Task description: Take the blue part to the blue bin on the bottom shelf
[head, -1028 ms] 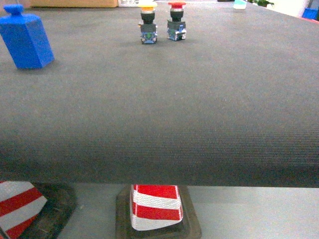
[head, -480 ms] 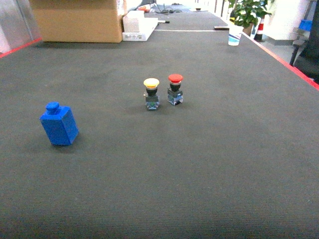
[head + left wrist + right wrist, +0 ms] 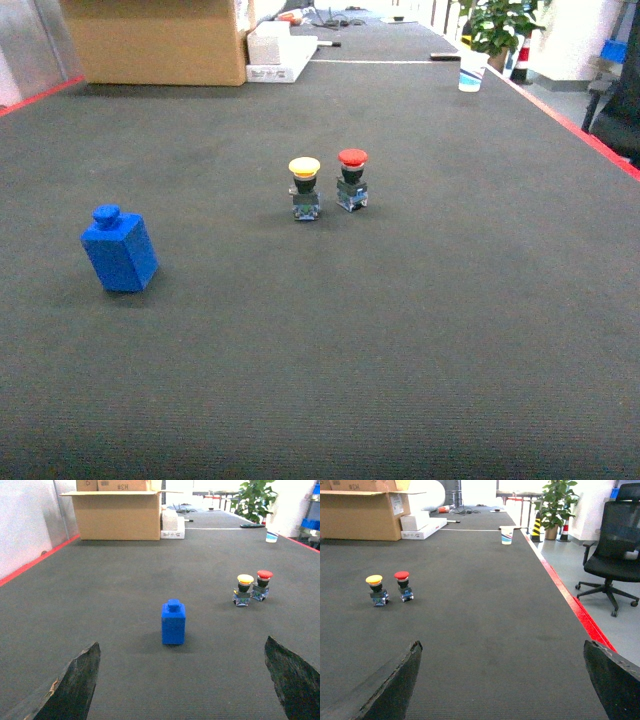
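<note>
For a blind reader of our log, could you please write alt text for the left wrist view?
A blue part stands upright on a dark mat, centred ahead of the open left pincer. Yellow and red push buttons stand side by side to its right, with a cardboard box far behind.

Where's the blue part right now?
The blue part stands on the dark table mat, left in the head view, apart from the yellow push button and centered ahead of the left gripper.
</note>
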You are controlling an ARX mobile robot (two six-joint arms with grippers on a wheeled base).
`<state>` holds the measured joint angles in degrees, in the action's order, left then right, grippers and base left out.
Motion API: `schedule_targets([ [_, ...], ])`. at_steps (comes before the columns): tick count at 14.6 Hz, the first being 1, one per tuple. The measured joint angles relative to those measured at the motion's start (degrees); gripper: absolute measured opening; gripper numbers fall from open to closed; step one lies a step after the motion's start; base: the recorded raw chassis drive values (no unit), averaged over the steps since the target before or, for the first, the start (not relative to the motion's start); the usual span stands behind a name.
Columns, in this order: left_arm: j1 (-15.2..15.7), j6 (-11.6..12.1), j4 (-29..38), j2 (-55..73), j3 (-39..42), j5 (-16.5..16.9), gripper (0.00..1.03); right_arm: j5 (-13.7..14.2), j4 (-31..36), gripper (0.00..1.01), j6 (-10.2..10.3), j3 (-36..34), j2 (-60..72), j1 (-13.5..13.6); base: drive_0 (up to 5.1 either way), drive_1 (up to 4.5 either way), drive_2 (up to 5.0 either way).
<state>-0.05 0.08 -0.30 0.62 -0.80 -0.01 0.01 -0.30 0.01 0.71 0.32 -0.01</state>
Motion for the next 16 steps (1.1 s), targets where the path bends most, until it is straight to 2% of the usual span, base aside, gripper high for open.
schedule_targets([
  [3, 0.0, 0.0, 0.0, 0.0, 0.0, 0.0, 0.98, 0.02, 0.0, 0.98, 0.0, 0.0, 0.0, 0.0, 0.0, 0.0, 0.0],
  [4, -0.35, -0.09, -0.28, 0.13, -0.02, -1.14, 0.98, 0.0, 0.0, 0.98, 0.0, 0.0, 0.0, 0.0, 0.0, 0.0, 0.0],
  [5, -6.25, -1.11, -1.03, 3.48, -0.33, -14.08, 0.98, 0.09, -0.04, 0.98, 0.02, 0.0, 0.0, 0.0, 0.0, 0.0, 0.0],
  [6, -9.99, -1.42, 0.52, 7.28, -0.33, -22.77, 0.98, -0.07, 0.02, 0.98, 0.0, 0.0, 0.0, 0.0, 0.0, 0.0, 0.0],
  [7, -10.16, -2.01, 3.89, 10.16, -0.17, -29.07, 0.98, 0.02, -0.02, 0.98, 0.02, 0.0, 0.0, -0.02, 0.0, 0.0, 0.0],
  [8, -9.51, -3.26, 9.9, 14.97, -0.17, -29.44, 0.98, -0.02, -0.02, 0.98, 0.0, 0.0, 0.0, 0.0, 0.0, 0.0, 0.0],
  [10, -9.49, -4.85, 30.8, 38.42, -0.92, -23.34, 0.98, 0.0, 0.0, 0.98, 0.0, 0.0, 0.0, 0.0, 0.0, 0.0, 0.0],
  [12, -8.46, -6.91, 52.02, 65.61, -8.07, -18.71, 0.98, 0.02, 0.0, 0.98, 0.0, 0.0, 0.0, 0.0, 0.0, 0.0, 0.0],
  [13, -8.39, -7.23, 59.12, 76.0, -12.28, -17.38, 0.98, 0.0, -0.02, 0.98, 0.02, 0.0, 0.0, 0.0, 0.0, 0.0, 0.0],
  [14, -8.35, -7.21, 63.14, 84.87, -15.58, -16.22, 0.98, 0.0, 0.0, 0.98, 0.0, 0.0, 0.0, 0.0, 0.0, 0.0, 0.0],
  [16, -8.2, -7.19, 65.26, 96.52, -19.26, -14.91, 0.98, 0.0, 0.0, 0.98, 0.0, 0.0, 0.0, 0.0, 0.0, 0.0, 0.0],
])
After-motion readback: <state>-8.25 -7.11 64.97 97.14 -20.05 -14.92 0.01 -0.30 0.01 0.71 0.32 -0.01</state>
